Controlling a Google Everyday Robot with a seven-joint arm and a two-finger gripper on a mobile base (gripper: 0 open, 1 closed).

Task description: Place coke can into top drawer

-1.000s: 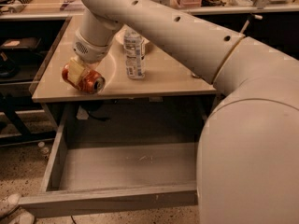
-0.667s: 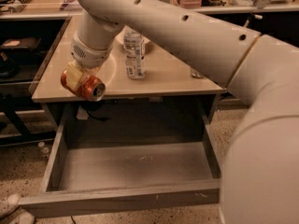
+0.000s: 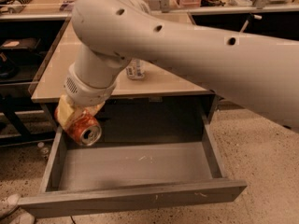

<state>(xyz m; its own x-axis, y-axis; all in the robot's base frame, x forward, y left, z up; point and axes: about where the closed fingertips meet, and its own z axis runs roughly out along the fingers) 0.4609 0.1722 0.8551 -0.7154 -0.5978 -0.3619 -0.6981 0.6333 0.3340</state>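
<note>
My gripper is shut on the coke can, a red dented can with a silver end facing the camera. It holds the can on its side in the air over the back left corner of the top drawer. The drawer is pulled wide open below the tan table top and its grey floor shows. My large white arm crosses the upper part of the view and hides much of the table.
A blue-and-silver can stands on the table, partly hidden behind my arm. Dark shelving stands to the left. A speckled floor lies to the right of the drawer.
The gripper has carried the coke can off the table top, forward, to above the open drawer's left side. The arm now fills less of the view.
</note>
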